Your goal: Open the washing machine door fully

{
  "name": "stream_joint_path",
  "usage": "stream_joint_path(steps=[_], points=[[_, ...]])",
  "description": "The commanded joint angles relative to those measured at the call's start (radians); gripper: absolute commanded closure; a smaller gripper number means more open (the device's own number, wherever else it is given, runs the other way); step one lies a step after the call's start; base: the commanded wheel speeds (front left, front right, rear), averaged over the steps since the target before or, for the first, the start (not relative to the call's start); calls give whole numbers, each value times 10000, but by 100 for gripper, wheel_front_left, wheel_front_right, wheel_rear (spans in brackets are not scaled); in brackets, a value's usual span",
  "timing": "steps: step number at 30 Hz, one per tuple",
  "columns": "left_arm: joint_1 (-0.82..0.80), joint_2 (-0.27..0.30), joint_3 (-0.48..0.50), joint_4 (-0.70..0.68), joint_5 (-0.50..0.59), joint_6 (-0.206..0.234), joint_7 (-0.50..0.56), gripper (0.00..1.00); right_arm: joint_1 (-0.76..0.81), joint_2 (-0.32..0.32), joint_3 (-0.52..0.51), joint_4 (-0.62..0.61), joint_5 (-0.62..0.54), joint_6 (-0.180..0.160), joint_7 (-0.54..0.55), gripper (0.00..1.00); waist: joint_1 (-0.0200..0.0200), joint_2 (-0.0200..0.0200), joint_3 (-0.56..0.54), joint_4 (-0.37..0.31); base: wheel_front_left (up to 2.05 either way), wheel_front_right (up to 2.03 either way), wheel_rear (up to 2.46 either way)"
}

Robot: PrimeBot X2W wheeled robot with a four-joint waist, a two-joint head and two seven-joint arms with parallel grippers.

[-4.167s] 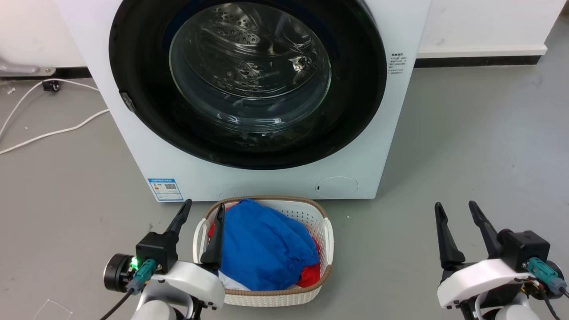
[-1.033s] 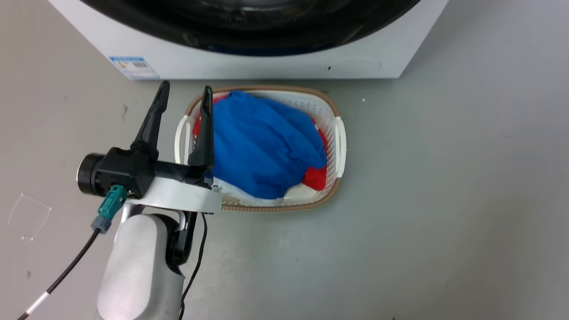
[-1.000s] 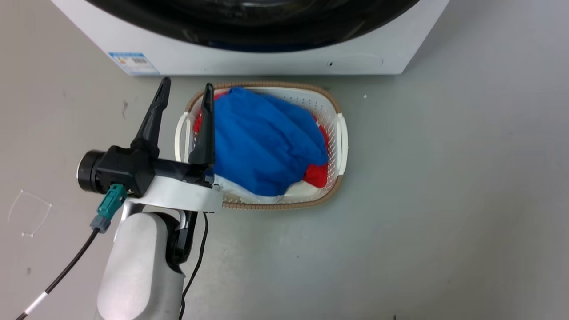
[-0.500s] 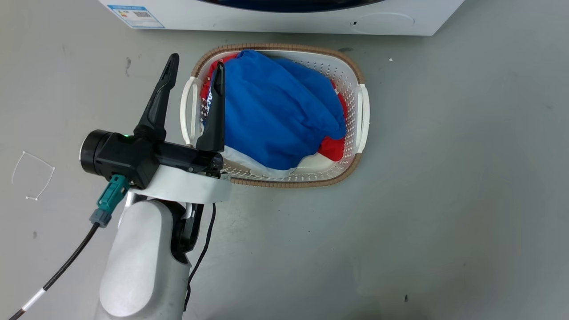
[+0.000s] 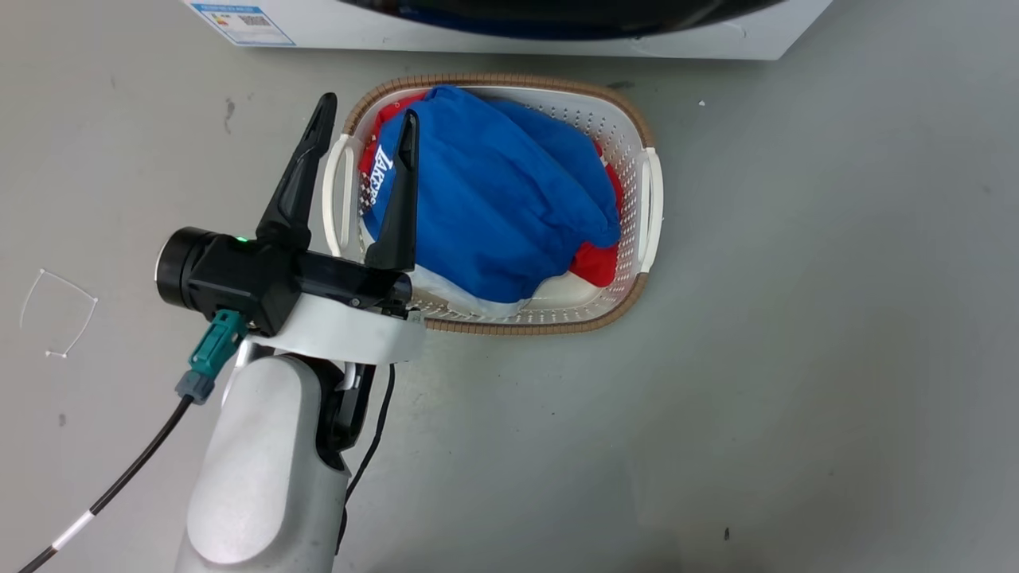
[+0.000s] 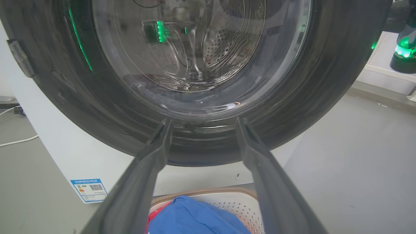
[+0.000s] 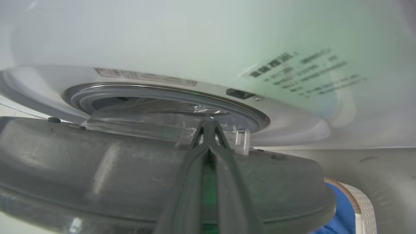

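Your right gripper point(image 7: 209, 127), fingers pressed together, sits at the free edge of the ajar washing machine door point(image 7: 97, 175), nearer than your wide-open left gripper point(image 5: 368, 109), which faces its glass.

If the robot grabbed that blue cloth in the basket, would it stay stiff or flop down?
Probably flop: the blue cloth lies crumpled in soft folds. It looks light, being thin fabric. It might tug the red cloth along, since both are heaped together in the basket.

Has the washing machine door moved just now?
Yes: the washing machine door has swung outward, its black rim now covering more of the white washing machine.
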Motion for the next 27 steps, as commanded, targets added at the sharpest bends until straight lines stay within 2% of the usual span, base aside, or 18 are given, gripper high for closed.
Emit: stream_joint_path(steps=[1, 13, 27], points=[[-62, -14, -23, 51, 87, -14, -26, 0, 353, 142, 10, -29, 166, 2, 334, 100, -1, 0, -118, -53, 0, 0, 0], [335, -13, 50, 449, 36, -30, -26, 0, 1741, 538, -62, -725, 734, 4, 2230, 100, -1, 0, -988, -209, 0, 0, 0], [1524, -13, 88, 1091, -233, -2, -26, 0, 4151, 1223, 24, -1651, 774, 2, 3124, 100, -1, 0, -2988, -118, 0, 0, 0]])
